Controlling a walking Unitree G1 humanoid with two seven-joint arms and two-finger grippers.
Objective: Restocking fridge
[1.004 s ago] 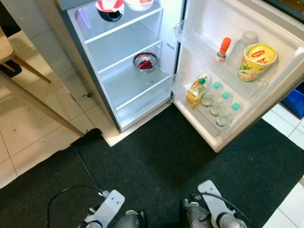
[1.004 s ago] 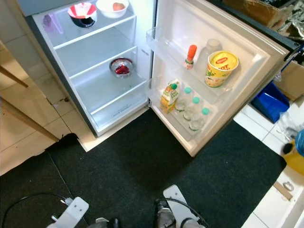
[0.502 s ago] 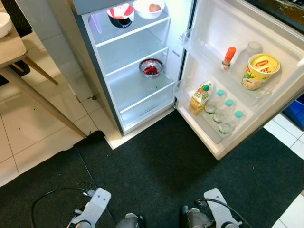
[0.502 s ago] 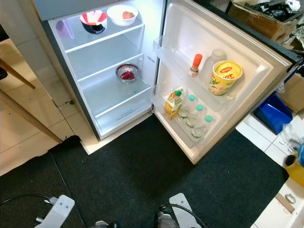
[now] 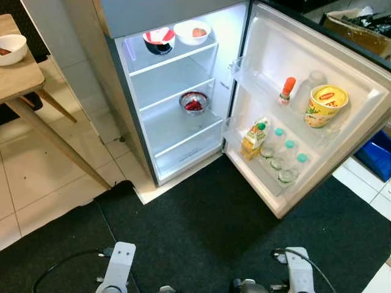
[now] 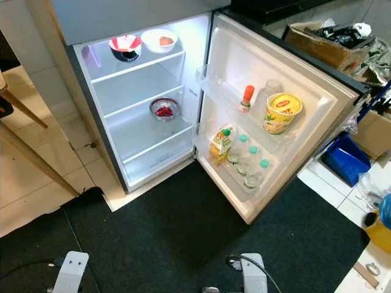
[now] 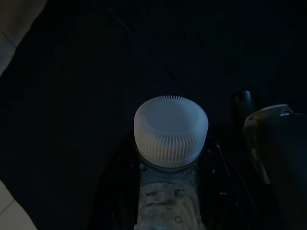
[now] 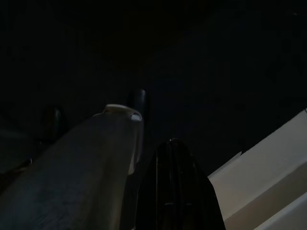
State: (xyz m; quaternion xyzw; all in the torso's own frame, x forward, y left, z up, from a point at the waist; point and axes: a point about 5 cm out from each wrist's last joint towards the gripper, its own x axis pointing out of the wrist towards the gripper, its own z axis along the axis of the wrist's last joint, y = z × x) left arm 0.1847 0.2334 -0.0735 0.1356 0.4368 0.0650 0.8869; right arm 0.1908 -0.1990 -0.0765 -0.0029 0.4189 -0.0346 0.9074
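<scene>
The fridge (image 5: 177,131) stands open ahead, its door (image 5: 317,55) swung out to the right. In the dark left wrist view a clear water bottle with a ribbed white cap (image 7: 171,127) stands between the black fingers of my left gripper (image 7: 169,201), which is shut on it. The door's lower rack holds a juice carton (image 5: 253,137) and three green-capped water bottles (image 5: 284,160). My left arm (image 5: 117,268) and right arm (image 5: 296,271) hang low over the black mat. A black finger (image 8: 175,191) of the right gripper shows in the dark right wrist view.
A yellow tub (image 5: 321,105) and an orange-capped bottle (image 5: 285,90) sit on the upper door rack. Two bowls (image 5: 192,30) are on the top shelf, and a steel bowl of red food (image 5: 193,101) on the lower one. At left stands a wooden table (image 5: 24,76); at right a blue bin (image 6: 345,157).
The camera has drawn back and tilted up, so the fridge's top, the table and the boxes at right come into view. Both arms sit lower in the picture.
</scene>
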